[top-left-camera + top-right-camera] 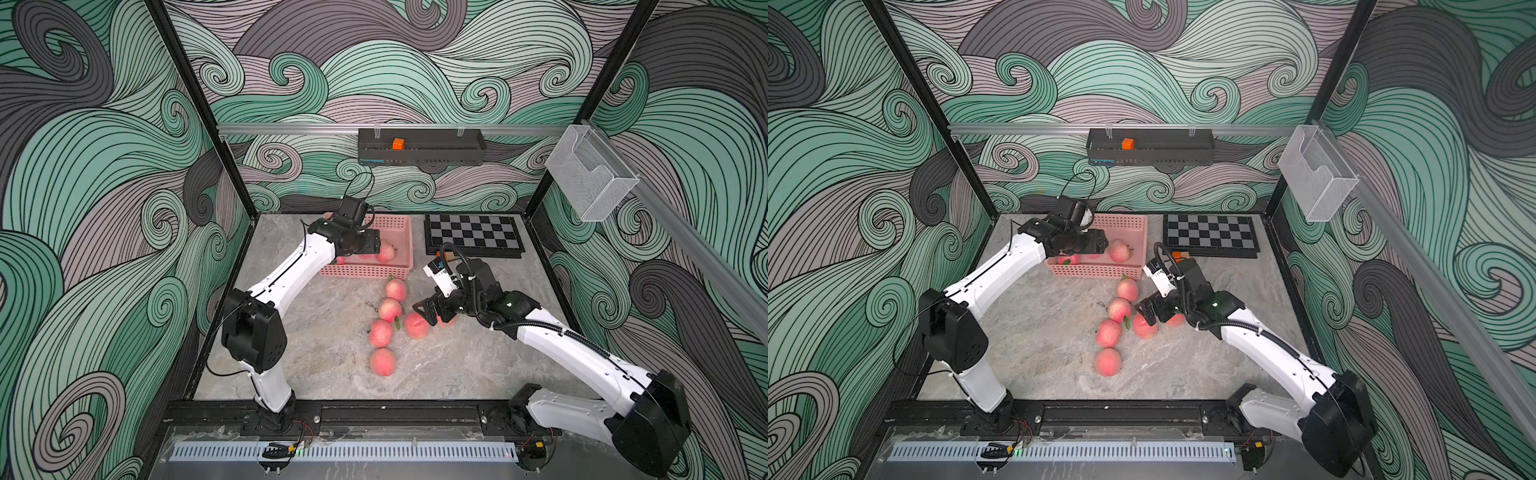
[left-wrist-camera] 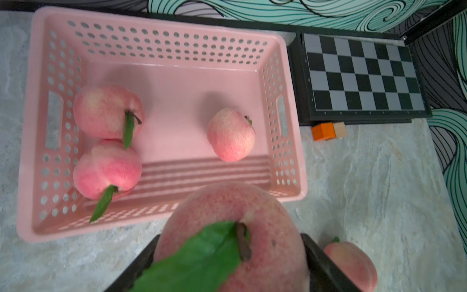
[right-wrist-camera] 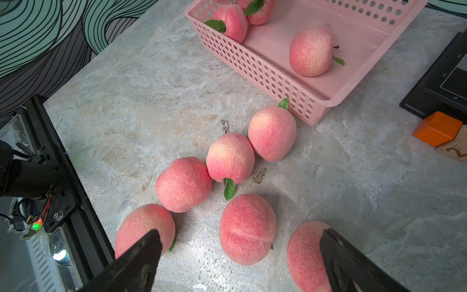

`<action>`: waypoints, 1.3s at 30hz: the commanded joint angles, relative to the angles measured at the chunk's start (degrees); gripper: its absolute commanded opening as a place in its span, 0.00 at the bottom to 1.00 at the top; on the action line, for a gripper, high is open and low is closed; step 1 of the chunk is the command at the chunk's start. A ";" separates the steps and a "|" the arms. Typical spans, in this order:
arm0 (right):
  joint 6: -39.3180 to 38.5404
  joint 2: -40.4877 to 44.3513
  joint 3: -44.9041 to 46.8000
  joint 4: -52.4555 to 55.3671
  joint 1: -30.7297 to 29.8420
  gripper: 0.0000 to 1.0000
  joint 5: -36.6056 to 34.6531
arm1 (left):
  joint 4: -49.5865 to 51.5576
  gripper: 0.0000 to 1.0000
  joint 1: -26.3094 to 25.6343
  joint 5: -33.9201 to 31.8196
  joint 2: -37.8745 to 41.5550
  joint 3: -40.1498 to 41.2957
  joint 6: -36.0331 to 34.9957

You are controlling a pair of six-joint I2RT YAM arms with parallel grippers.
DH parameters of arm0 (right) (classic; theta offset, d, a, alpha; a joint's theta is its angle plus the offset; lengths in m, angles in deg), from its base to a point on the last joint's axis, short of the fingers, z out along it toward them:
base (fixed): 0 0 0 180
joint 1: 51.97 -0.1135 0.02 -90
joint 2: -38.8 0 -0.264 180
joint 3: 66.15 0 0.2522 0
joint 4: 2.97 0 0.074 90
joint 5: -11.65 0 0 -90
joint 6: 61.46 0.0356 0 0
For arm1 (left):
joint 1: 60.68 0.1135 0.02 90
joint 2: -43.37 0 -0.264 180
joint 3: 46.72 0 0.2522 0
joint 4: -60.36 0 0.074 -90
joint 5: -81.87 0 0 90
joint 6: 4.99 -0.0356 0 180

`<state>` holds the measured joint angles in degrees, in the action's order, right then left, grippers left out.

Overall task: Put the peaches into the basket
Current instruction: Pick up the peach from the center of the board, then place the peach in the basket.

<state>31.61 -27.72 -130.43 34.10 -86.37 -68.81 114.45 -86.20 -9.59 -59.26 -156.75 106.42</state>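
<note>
Three peaches [image 2: 106,169] already lie on the solid floor of the pink basket [image 2: 161,24]. Two touch each other against one short wall and the third [image 2: 231,134] sits alone near the opposite wall, so the middle of the floor is your free landing spot. Your left gripper [image 2: 230,264] is clamped on a fourth peach [image 2: 227,207], with a black finger on each flank and the leaf and stem facing the wrist camera. Gripped across its widest part like that, the round fruit should not roll out between the pads. In both top views that gripper hangs over the basket's interior, which I judge to be the carry-and-release step. Lower it past the rim before you let go, or the fruit may bounce off the lattice wall. Six more peaches lie on the marble table [image 3: 151,101], four in a line running away from the basket's corner and two beside that line. Your right gripper [image 3: 238,239] hovers over them with jaws spread wide and nothing held, lined up on one peach [image 3: 247,228]. Its neighbour [image 3: 303,255] sits close, so come down squarely to avoid nudging it. The orange cube [image 3: 437,127] and the chessboard [image 2: 361,75] are no part of this job.
</note>
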 commanded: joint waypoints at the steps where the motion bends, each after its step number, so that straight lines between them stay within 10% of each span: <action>1: -1.23 0.95 -1.59 0.25 0.80 0.99 1.96 | 1.82 0.68 1.69 -2.56 -4.01 -5.00 -1.55; 39: -3.25 3.12 -0.60 2.57 2.49 0.99 -2.09 | 3.51 0.69 5.39 -4.87 -25.76 -15.53 -6.61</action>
<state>29.51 -25.73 -130.54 36.27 -84.18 -70.40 115.52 -80.97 -14.55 -84.00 -169.47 100.82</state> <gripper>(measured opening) 0.988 0.755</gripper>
